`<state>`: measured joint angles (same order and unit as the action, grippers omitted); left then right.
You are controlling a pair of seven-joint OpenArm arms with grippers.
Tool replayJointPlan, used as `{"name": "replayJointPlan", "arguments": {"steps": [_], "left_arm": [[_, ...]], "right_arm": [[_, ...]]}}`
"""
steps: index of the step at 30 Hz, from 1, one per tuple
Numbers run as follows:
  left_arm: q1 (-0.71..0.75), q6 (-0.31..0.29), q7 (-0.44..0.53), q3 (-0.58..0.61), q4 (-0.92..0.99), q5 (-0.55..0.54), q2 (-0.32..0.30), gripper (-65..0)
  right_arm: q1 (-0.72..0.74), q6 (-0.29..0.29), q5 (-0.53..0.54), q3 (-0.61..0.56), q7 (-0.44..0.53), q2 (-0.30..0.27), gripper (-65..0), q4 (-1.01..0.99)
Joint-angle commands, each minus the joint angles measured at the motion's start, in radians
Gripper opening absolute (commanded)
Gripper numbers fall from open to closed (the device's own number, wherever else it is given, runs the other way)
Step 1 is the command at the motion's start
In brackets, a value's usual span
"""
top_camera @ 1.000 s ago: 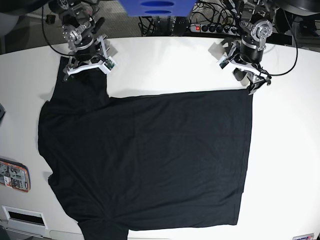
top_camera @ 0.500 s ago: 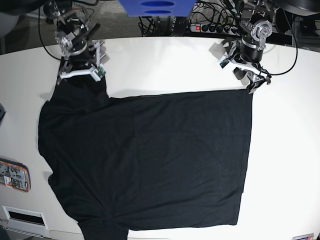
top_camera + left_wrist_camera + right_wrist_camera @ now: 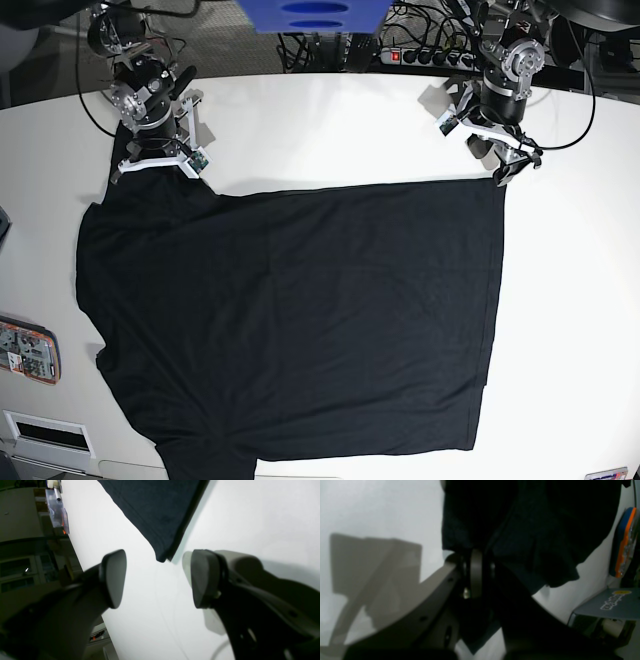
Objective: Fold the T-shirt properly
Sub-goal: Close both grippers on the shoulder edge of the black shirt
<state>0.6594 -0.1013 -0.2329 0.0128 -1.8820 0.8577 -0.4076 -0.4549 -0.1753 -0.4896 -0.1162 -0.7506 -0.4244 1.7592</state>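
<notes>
The black T-shirt [image 3: 290, 310] lies spread flat on the white table [image 3: 330, 130]. My right gripper [image 3: 155, 165] is at the shirt's back-left sleeve. In the right wrist view it [image 3: 476, 572] is shut on the sleeve fabric [image 3: 532, 542], which drapes around the fingers. My left gripper [image 3: 515, 172] is at the shirt's back-right hem corner. In the left wrist view it [image 3: 157, 578] is open and empty, its two pads [image 3: 113, 577] on either side of the hem corner [image 3: 162, 555], not touching it.
An orange and blue device [image 3: 28, 350] and a white box [image 3: 45, 432] lie at the table's left front edge. The device also shows in the right wrist view [image 3: 623, 545]. A blue object [image 3: 310, 15] and a power strip [image 3: 430, 57] sit behind the table.
My right gripper has moved left and toward the front with the sleeve, which now reaches less far back. The left gripper has not moved.
</notes>
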Motion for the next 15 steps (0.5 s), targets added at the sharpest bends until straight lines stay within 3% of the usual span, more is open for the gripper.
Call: {"name": "replayJointPlan", "arguments": {"steps": [1, 5, 11, 15], "left_arm": [[0.004, 0.019, 0.002, -0.006, -0.015, 0.005, -0.006, -25.8], [0.003, 0.019, 0.002, -0.007, -0.015, 0.005, -0.007, -27.2], [-0.019, 0.019, 0.002, -0.003, -0.015, 0.001, -0.004, -46.0], [-0.062, 0.019, 0.002, -0.003, 0.012, -0.004, -0.006, -49.8]], "right_arm": [[-0.026, -0.056, 0.036, 0.000, -0.083, -0.009, -65.0, -0.022], [-0.026, -0.056, 0.036, 0.000, -0.083, -0.009, -65.0, -0.008], [-0.035, -0.056, 0.036, 0.000, -0.085, -0.006, -65.0, 0.063], [-0.048, -0.056, 0.036, 0.000, -0.085, -0.006, -65.0, 0.078]]}}
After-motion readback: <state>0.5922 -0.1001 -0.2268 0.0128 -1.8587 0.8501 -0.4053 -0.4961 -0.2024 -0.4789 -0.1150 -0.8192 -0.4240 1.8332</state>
